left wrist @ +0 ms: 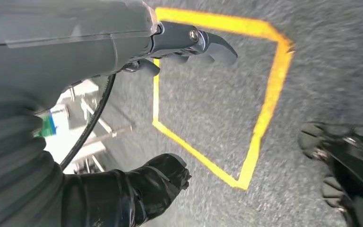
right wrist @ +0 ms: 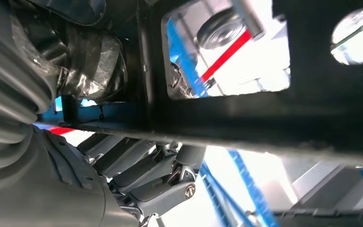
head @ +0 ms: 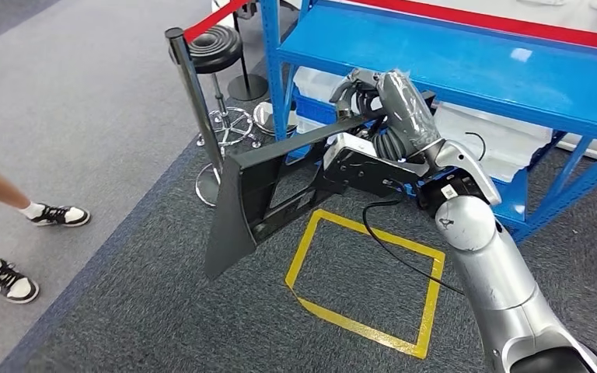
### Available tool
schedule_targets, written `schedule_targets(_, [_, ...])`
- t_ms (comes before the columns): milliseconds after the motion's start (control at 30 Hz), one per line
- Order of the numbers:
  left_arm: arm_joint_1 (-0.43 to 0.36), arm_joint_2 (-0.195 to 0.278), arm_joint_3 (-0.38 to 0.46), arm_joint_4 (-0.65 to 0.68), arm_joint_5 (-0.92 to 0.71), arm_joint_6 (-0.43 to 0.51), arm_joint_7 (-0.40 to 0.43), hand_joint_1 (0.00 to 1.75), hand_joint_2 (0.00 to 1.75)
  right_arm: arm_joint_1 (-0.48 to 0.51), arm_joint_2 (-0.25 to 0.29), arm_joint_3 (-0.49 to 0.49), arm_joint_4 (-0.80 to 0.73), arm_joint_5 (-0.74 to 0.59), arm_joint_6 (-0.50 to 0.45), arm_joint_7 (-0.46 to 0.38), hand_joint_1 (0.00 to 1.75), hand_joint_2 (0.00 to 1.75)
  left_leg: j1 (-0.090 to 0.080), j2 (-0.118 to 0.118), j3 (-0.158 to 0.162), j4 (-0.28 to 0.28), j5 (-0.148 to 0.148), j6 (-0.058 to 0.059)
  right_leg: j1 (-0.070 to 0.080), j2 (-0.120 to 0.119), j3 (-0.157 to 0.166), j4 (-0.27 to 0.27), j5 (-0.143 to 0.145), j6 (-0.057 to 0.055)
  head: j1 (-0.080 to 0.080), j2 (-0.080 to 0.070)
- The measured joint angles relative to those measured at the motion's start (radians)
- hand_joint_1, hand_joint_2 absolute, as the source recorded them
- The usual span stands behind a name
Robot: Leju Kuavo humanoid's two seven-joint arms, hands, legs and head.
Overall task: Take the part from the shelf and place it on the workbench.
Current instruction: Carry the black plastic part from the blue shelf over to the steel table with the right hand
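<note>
A person's sneakered feet (head: 35,249) stand on the pale floor at the far left, well away from the yellow floor square (head: 365,276) taped on the grey carpet. Just left of that square hangs the part (head: 268,194), a flat black frame with cut-out windows, tilted and clear of the floor. The right robot hand (head: 385,116) grips it at its upper edge, above and behind the square, with the silver right arm (head: 490,264) reaching up from the lower right. The right wrist view shows the dark fingers (right wrist: 151,179) closed under the frame's bar and the thick thumb on its other side. Behind the part stand a black post (head: 194,101) with a red belt and a black stool (head: 218,50).

The left robot hand (left wrist: 123,109) hangs over the carpet beside the square, thumb and fingers apart, holding nothing.

Right of the square rises the blue shelf (head: 466,62). Its lower level holds white and blue plastic bins.

By the look of it, the first half of the job is done: the part is off the shelf and carried in the air. Left to do is the carry to the counter and setting the part down there. The counter is not to be seen from here, so the robot likely has to turn or walk first.
</note>
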Motion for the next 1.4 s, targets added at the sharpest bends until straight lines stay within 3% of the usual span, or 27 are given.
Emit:
schedule_targets(33, [0.000,0.000,0.000,0.000,0.001,0.000,0.000,0.00,1.75,0.000,0.001,0.000,0.001,0.000,0.000,0.000,1.75,1.75,0.003,0.016,0.052,-0.058,0.021,-0.004,-0.001,-0.013,-0.012,0.007,0.005,0.005,0.000,0.000])
schedule_targets(100, [-0.002,0.001,0.000,0.000,0.004,0.000,0.000,0.00,1.75,-0.002,0.002,0.000,0.001,0.001,-0.001,0.000,1.75,1.75,-0.002,0.054,0.159,-0.204,0.010,-0.001,-0.002,-0.038,-0.029,0.019,0.015,0.017,0.000,0.000])
schedule_targets(133, [-0.002,0.002,0.000,0.000,0.005,0.000,0.001,0.00,1.75,-0.003,0.003,0.000,0.001,0.001,-0.001,-0.001,1.75,1.75,-0.007,0.064,0.189,-0.253,-0.005,0.006,-0.001,-0.050,-0.032,0.022,0.020,0.024,0.000,0.000])
schedule_targets(167, [-0.002,0.004,0.000,0.000,0.007,0.000,0.001,0.00,1.75,-0.004,0.004,0.000,0.001,0.001,-0.001,-0.001,1.75,1.75,-0.013,0.061,0.197,-0.276,-0.013,0.016,-0.001,-0.063,-0.033,0.021,0.027,0.031,0.000,0.000])
schedule_targets(200, [0.000,0.005,0.000,0.000,0.008,0.000,0.001,0.00,1.75,-0.004,0.004,0.000,0.002,0.001,-0.001,-0.002,1.75,1.75,-0.015,0.051,0.190,-0.280,-0.006,0.029,-0.002,-0.073,-0.033,0.018,0.033,0.039,0.001,0.000])
schedule_targets(233, [0.001,0.005,0.000,0.000,0.009,0.000,0.001,0.00,1.75,-0.005,0.004,0.000,0.003,0.001,0.000,-0.002,1.75,1.75,-0.015,0.041,0.181,-0.283,0.004,0.038,-0.004,-0.068,-0.034,0.019,0.032,0.047,0.001,0.000])
schedule_targets(300, [0.000,0.004,-0.001,0.001,0.009,0.000,0.001,0.00,1.75,-0.005,0.004,0.000,0.007,0.001,0.000,-0.002,1.75,1.75,-0.012,0.024,0.162,-0.289,0.028,0.059,-0.008,-0.012,-0.052,0.062,-0.022,0.057,0.001,0.000])
schedule_targets(367, [-0.002,0.003,-0.002,0.001,0.009,0.000,0.000,0.00,1.75,-0.004,0.003,0.000,0.013,0.001,0.000,-0.002,1.75,1.75,-0.014,0.007,0.136,-0.288,0.051,0.072,-0.006,0.053,-0.088,0.183,-0.121,0.056,0.001,0.000])
schedule_targets(400, [-0.003,0.003,-0.002,0.001,0.009,0.000,-0.001,0.00,1.75,-0.003,0.002,0.000,0.016,0.001,0.000,-0.002,1.75,1.75,-0.017,-0.005,0.121,-0.287,0.061,0.076,-0.003,0.065,-0.102,0.248,-0.156,0.054,0.001,0.000])
schedule_targets(433, [-0.003,0.003,-0.003,0.001,0.009,0.000,-0.001,0.00,1.75,0.000,0.001,0.000,0.020,0.001,0.000,-0.002,1.75,1.75,-0.019,-0.018,0.106,-0.285,0.072,0.077,-0.001,0.070,-0.104,0.291,-0.170,0.050,0.001,0.000])
schedule_targets(467, [-0.003,0.003,-0.004,0.001,0.009,0.000,-0.002,0.00,1.75,0.002,0.000,0.000,0.023,0.001,0.000,-0.002,1.75,1.75,-0.022,-0.032,0.091,-0.282,0.081,0.077,0.001,0.072,-0.090,0.298,-0.162,0.045,0.001,0.000])
schedule_targets(533, [-0.003,0.003,-0.007,0.001,0.009,0.000,-0.003,0.00,1.75,0.005,-0.001,0.000,0.027,0.001,0.000,-0.001,1.75,1.75,-0.024,-0.062,0.066,-0.275,0.098,0.075,0.005,0.087,-0.012,0.205,-0.113,0.031,0.001,0.000])
schedule_targets(600, [-0.004,0.001,-0.010,0.001,0.009,0.000,-0.003,0.00,1.75,0.005,-0.001,0.000,0.029,0.002,0.000,-0.001,1.75,1.75,-0.025,-0.086,0.044,-0.267,0.113,0.068,0.004,0.136,0.072,0.075,-0.095,0.020,0.001,0.000])
schedule_targets(667, [-0.003,0.001,-0.012,0.000,0.010,0.001,-0.004,0.00,1.75,0.005,-0.001,0.000,0.030,0.003,0.000,0.000,1.75,1.75,-0.023,-0.110,0.031,-0.267,0.130,0.059,0.006,0.160,0.098,0.020,-0.099,0.018,0.000,0.000])
schedule_targets(733, [0.002,0.003,-0.015,0.001,0.015,-0.002,-0.011,0.00,1.75,0.006,-0.001,0.000,0.033,0.003,0.000,0.000,1.75,1.75,-0.024,-0.124,0.023,-0.271,0.141,0.047,0.003,0.132,0.092,0.013,-0.087,0.016,0.001,0.000])
schedule_targets(767, [0.004,0.003,-0.016,0.001,0.019,-0.005,-0.017,0.00,1.75,0.006,-0.001,0.000,0.034,0.003,0.001,0.000,1.75,1.75,-0.026,-0.109,0.016,-0.262,0.132,0.040,0.001,0.116,0.089,0.009,-0.081,0.011,-0.002,0.000])
schedule_targets(800, [0.004,0.003,-0.017,0.001,0.022,-0.009,-0.023,0.00,1.75,0.006,-0.001,0.000,0.035,0.003,0.001,-0.001,1.75,1.75,-0.027,-0.083,0.003,-0.235,0.107,0.034,-0.002,0.101,0.085,0.006,-0.075,0.005,-0.004,0.000])
schedule_targets(867, [0.003,0.004,-0.019,0.001,0.025,-0.017,-0.029,0.00,1.75,0.007,-0.002,0.000,0.037,0.003,0.002,-0.001,1.75,1.75,-0.023,-0.025,-0.037,-0.120,0.025,0.020,0.000,0.071,0.075,0.005,-0.065,-0.002,-0.009,0.000])
schedule_targets(933, [0.002,0.004,-0.022,0.001,0.031,-0.022,-0.034,0.00,1.75,0.010,-0.003,0.000,0.040,0.003,0.002,0.000,1.75,1.75,-0.015,-0.008,-0.069,-0.003,-0.026,0.010,0.002,0.041,0.064,0.007,-0.058,-0.002,-0.009,0.000])
schedule_targets(967, [0.002,0.003,-0.023,0.001,0.036,-0.025,-0.035,0.00,1.75,0.013,-0.003,0.000,0.042,0.003,0.002,0.000,1.75,1.75,-0.013,-0.006,-0.062,0.010,-0.025,0.007,0.002,0.026,0.060,0.008,-0.056,-0.001,-0.009,0.000])
schedule_targets(1033, [0.004,0.004,-0.026,0.001,0.043,-0.027,-0.038,0.00,1.75,0.015,-0.003,0.000,0.043,0.003,0.002,0.000,1.75,1.75,-0.013,0.005,0.012,-0.081,0.016,0.010,0.004,-0.002,0.055,0.010,-0.054,0.001,-0.009,0.000])
schedule_targets(1100, [0.005,0.007,-0.027,0.001,0.048,-0.028,-0.039,0.00,1.75,0.014,-0.003,0.000,0.042,0.003,0.002,0.000,1.75,1.75,-0.024,0.048,0.102,-0.219,0.043,0.028,0.006,-0.028,0.054,0.010,-0.053,0.004,-0.009,0.000])
schedule_targets(1167, [0.005,0.010,-0.027,0.001,0.051,-0.028,-0.039,0.00,1.75,0.014,-0.004,0.000,0.042,0.003,0.002,-0.001,1.75,1.75,-0.039,0.073,0.131,-0.276,0.046,0.050,0.006,-0.051,0.055,0.007,-0.050,0.013,-0.010,0.000])
schedule_targets(1233, [0.007,0.010,-0.029,0.002,0.052,-0.025,-0.041,0.00,1.75,0.016,-0.008,0.000,0.041,0.001,0.002,-0.003,1.75,1.75,-0.041,0.054,0.130,-0.289,0.057,0.067,0.007,-0.068,0.057,0.004,-0.049,0.023,-0.012,0.000])
schedule_targets(1300, [0.007,0.000,-0.035,0.002,0.049,-0.020,-0.043,0.00,1.75,0.016,-0.029,-0.001,0.034,-0.013,0.004,-0.011,1.75,1.75,-0.033,0.033,0.135,-0.311,0.073,0.080,0.005,-0.024,0.049,0.028,-0.071,0.034,-0.011,0.000])
schedule_targets(1367, [0.004,-0.015,-0.044,0.002,0.045,-0.012,-0.046,0.00,1.75,0.021,-0.066,-0.007,0.021,-0.033,0.009,-0.023,1.75,1.75,-0.028,0.010,0.133,-0.321,0.083,0.089,0.000,0.046,0.005,0.133,-0.133,0.041,-0.010,0.000])
schedule_targets(1400, [0.003,-0.021,-0.048,0.002,0.046,-0.007,-0.049,0.00,1.75,0.025,-0.083,-0.013,0.014,-0.041,0.013,-0.027,1.75,1.75,-0.027,-0.003,0.129,-0.319,0.085,0.091,-0.001,0.063,-0.025,0.201,-0.164,0.043,-0.011,0.000])
